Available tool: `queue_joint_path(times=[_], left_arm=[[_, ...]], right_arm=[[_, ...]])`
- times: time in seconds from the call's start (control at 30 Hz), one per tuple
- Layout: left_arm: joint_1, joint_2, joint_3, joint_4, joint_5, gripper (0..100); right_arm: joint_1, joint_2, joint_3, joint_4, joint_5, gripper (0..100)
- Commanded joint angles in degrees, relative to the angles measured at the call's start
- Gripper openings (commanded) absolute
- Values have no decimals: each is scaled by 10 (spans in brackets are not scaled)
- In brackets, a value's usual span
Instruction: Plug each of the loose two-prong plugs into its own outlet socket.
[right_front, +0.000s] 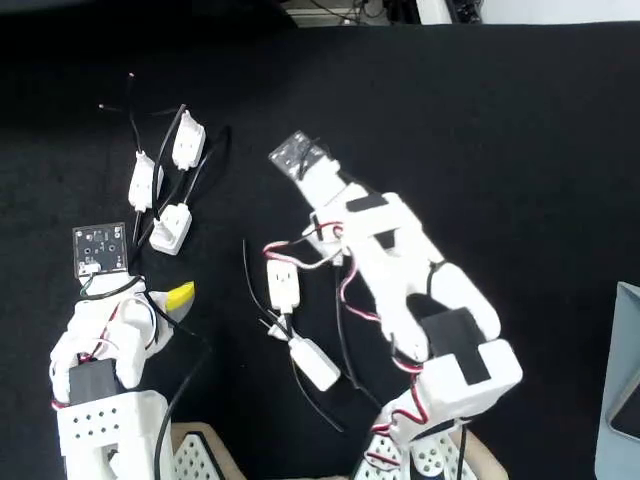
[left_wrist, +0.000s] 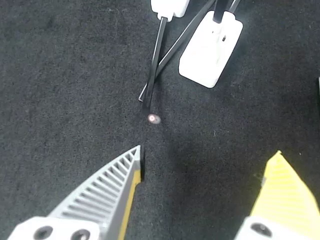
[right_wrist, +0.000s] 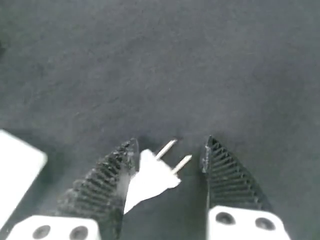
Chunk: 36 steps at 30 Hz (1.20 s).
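A black cloth (right_front: 520, 130) covers the table and looks matte and faintly fuzzy in the wrist views. Past its far edge there is a strip of pale room with dark cables (right_front: 350, 10). A grey-blue bin (right_front: 622, 380) stands at the cloth's right edge, and tan board (right_front: 195, 432) shows at the near edge by the arm bases.

The right gripper (right_wrist: 170, 145) stands open, its black fingers down at the cloth. A plug (right_wrist: 150, 180) lies between them. Its white body is against one finger and apart from the other, and its two prongs (right_wrist: 172, 152) point away from the wrist. A white block (right_wrist: 17, 165) lies near.

The left gripper (left_wrist: 207, 152) is also open, one finger grey and the other yellow, over bare cloth. Ahead of it lie a corded white piece (left_wrist: 210, 50) and crossed black cords (left_wrist: 156, 65), one of which ends in a bare copper tip (left_wrist: 154, 118).

From above, a cluster (right_front: 146, 182) of three corded white pieces sits far left. A socket (right_front: 283, 285) lies mid-table, slots up. A second plug (right_front: 312, 362) lies just nearer the arm bases, with its prongs pointing left.
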<state>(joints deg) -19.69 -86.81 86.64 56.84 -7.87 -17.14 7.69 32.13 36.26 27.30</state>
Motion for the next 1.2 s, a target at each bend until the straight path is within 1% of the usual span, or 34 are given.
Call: queue_joint_path(times=[0.0, 0.23, 0.53, 0.73, 0.77, 0.83, 0.97, 1.07, 1.17], left_arm=[[-5, -4, 0, 1, 1, 374], [-5, -4, 1, 0, 1, 374], [-4, -4, 1, 0, 1, 374], [-5, -4, 1, 0, 1, 374], [-5, -4, 1, 0, 1, 374], [-5, -4, 1, 0, 1, 374], [-5, -4, 1, 0, 1, 374], [-5, -4, 1, 0, 1, 374], [-5, -4, 1, 0, 1, 374]], right_arm=[[55, 1, -37, -13, -5, 203], [152, 5, -35, -3, -1, 202], [255, -10, -36, 97, 0, 202], [302, -87, -33, 158, 1, 204], [306, -105, -33, 171, 11, 204], [309, -138, -33, 204, 59, 205], [303, -184, -32, 293, 193, 205], [293, -194, -32, 343, 296, 205], [274, -194, -20, 370, 377, 206]])
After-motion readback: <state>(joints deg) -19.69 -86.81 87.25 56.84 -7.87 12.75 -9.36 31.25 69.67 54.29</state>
